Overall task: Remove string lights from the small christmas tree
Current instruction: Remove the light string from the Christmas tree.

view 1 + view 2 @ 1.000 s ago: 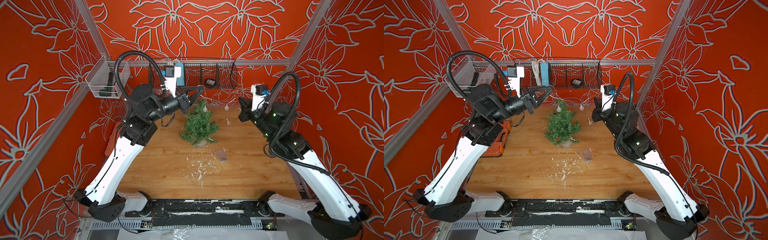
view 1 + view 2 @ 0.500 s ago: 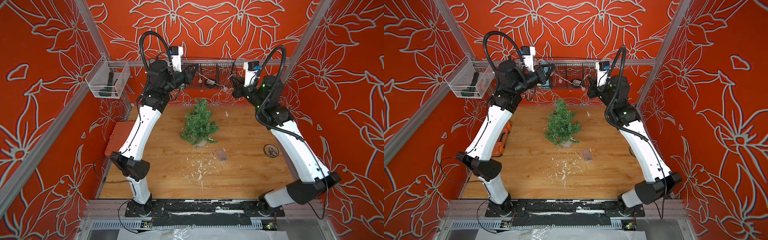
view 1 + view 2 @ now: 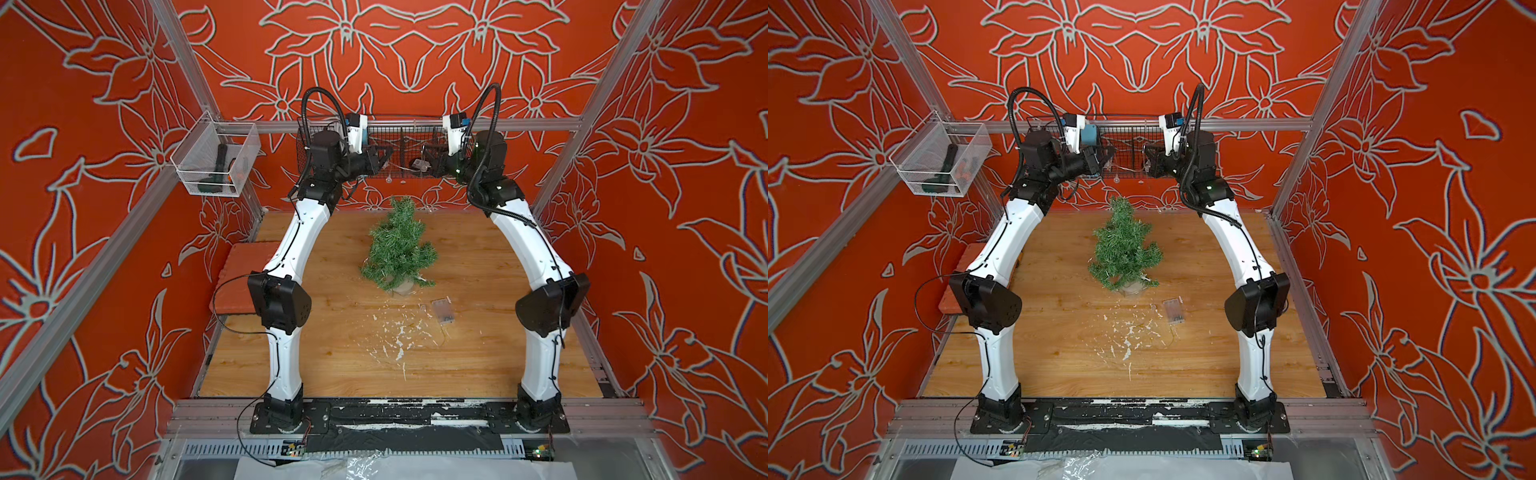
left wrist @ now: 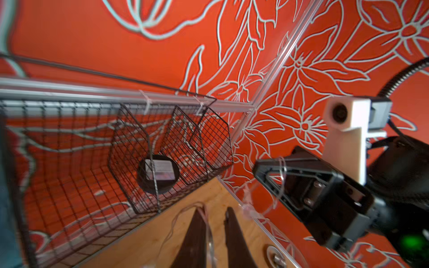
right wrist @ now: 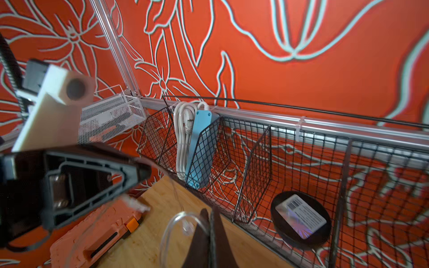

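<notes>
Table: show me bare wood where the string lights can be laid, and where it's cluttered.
Bare: table between the tree and the left arm, between tree and right arm, and the front strip by the base rail. Crowded: white flecks and battery box in front of the tree.

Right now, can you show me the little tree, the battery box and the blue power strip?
small christmas tree [image 3: 399, 249]: in a top view, middle branches.
battery box [image 3: 442, 310]: in a top view, clear lid.
blue power strip [image 5: 203, 125]: right wrist view, its upper face.

Dark green tree [image 3: 399, 249], pale-wired string lights [image 3: 442, 311], orange-red walls [image 3: 415, 54] with pale flower outlines, wood-grain table [image 3: 353, 365], blue power strip [image 5: 202, 148]
</notes>
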Tool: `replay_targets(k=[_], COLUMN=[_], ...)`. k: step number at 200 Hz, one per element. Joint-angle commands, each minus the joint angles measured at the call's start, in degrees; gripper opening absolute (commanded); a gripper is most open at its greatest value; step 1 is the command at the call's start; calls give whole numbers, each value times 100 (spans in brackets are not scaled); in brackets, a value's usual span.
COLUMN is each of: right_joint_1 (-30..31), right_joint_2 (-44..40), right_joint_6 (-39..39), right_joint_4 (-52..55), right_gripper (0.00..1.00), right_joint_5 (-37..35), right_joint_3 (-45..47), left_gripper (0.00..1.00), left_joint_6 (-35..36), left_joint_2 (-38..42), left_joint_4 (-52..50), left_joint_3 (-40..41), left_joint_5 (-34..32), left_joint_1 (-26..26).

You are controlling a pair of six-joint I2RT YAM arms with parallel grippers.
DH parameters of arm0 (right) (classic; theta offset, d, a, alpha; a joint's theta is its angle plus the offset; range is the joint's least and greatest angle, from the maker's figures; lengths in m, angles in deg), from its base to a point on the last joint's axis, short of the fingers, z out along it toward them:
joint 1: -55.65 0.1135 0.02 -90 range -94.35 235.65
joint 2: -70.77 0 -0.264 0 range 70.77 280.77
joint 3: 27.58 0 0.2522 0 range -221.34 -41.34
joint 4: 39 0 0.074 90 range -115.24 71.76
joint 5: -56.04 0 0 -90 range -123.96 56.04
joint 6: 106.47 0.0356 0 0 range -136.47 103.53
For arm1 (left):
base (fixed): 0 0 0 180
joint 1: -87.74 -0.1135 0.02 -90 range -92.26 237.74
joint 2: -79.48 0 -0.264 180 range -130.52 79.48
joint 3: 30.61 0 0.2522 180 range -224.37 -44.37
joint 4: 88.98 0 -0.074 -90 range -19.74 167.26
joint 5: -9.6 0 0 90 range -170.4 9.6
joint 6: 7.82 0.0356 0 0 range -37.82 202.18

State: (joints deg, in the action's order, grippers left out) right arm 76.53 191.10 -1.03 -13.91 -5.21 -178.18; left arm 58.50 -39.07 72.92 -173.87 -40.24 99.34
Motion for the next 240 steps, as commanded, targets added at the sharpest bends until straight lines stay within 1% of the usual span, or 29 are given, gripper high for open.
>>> replay_targets(k=[1,19,33,74,88,109,131,152,170,185,193,207,223,240], right_joint_1=[3,-1,3,12,12,29,47,74,82,98,107,109,115,118], right_joint_2=[371,867,1076,1197,1211,1192,1073,993,941,816,716,563,403,242], right_joint_6=[225,367,524,913,1048,1132,1180,1242,1369,1436,1444,1462,1483,1561], right_joint_4=[253,471,470,12,-116,-206,-363,-480,-577,-730,-822,-937,-1019,-1186], right_gripper=[0,0,0,0,0,0,0,0,0,0,0,0,0,0], right_joint_5=[415,513,661,1025,1168,1376,1535,1709,1848,1912,1935,1966,2007,2084], right_joint_3=[-969,-1736,-2051,-1916,-1902,-1872,-1697,-1594,-1521,-1327,-1185,-947,-727,-480], left_gripper=[32,43,46,55,58,60,64,64,57,46,42,31,22,11], left_joint_6=[-8,43,121,332,431,500,585,629,658,656,653,637,670,665], left_joint_2=[58,27,-79,-442,-565,-725,-768,-787,-777,-751,-721,-650,-553,-446], left_joint_4=[751,904,834,608,478,293,210,170,153,170,202,251,286,361], left_joint_3=[304,555,547,245,88,-118,-136,-133,-136,-122,-91,-22,96,240], left_joint_5=[721,838,888,783,647,406,165,38,-45,-91,-117,-198,-350,-466], left_joint_1=[9,35,77,270,340,387,387,387,387,387,387,387,387,386])
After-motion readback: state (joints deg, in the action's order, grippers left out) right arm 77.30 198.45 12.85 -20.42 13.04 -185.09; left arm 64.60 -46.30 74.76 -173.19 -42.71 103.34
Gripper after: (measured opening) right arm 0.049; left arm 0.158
